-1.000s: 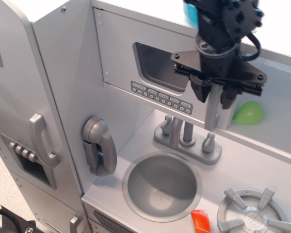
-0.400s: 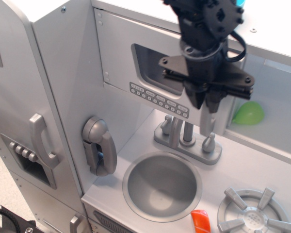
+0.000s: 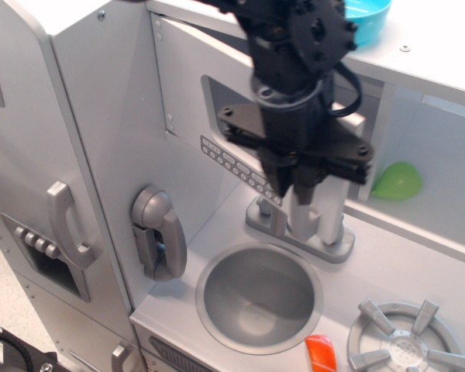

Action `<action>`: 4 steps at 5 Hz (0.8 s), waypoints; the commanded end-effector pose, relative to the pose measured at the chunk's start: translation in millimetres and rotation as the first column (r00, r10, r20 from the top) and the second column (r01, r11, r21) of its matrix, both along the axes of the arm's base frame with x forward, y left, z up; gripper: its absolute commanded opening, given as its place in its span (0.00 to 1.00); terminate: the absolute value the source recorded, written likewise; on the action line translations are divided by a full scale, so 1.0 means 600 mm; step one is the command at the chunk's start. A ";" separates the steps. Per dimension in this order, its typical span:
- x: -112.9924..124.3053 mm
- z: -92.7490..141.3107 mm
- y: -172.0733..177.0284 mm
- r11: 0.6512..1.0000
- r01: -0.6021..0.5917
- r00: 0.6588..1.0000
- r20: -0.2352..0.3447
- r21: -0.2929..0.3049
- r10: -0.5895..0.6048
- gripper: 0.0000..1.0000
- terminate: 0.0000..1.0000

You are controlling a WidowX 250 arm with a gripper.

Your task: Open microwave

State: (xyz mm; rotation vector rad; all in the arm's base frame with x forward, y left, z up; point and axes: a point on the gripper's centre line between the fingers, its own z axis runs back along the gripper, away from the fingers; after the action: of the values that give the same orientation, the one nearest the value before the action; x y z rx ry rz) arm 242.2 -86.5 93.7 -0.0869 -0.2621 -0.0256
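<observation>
Gripping microwave point(image 3: 194, 101) handle point(image 3: 331, 211), fingers point(image 3: 282, 180) closed (door ajar)

No words, brands or numbers can be read anywhere. The button strip point(image 3: 231, 164) on the microwave door point(image 3: 194, 101) carries markings too small to make out.

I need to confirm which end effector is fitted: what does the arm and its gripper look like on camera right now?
The gripper is all black: a bulky, blocky wrist housing with round screw or joint fittings, above a flat horizontal crossbar studded with bolts. Two short, dark, tapered fingers hang beneath the bar. A thin black cable loops out at the wrist's right side. No markings or labels are legible.
</observation>
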 end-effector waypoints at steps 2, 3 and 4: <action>-0.029 0.018 -0.105 0.999 0.011 0.964 -0.267 0.036 -0.001 1.00 0.00; 0.005 0.006 -0.166 0.999 -0.033 0.976 -0.213 0.031 0.039 1.00 0.00; 0.030 0.016 -0.203 0.999 -0.016 0.980 -0.200 -0.030 0.009 1.00 0.00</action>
State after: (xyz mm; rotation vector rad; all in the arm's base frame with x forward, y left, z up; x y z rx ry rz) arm 253.7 -205.0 85.7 -0.0882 -0.0318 -0.0022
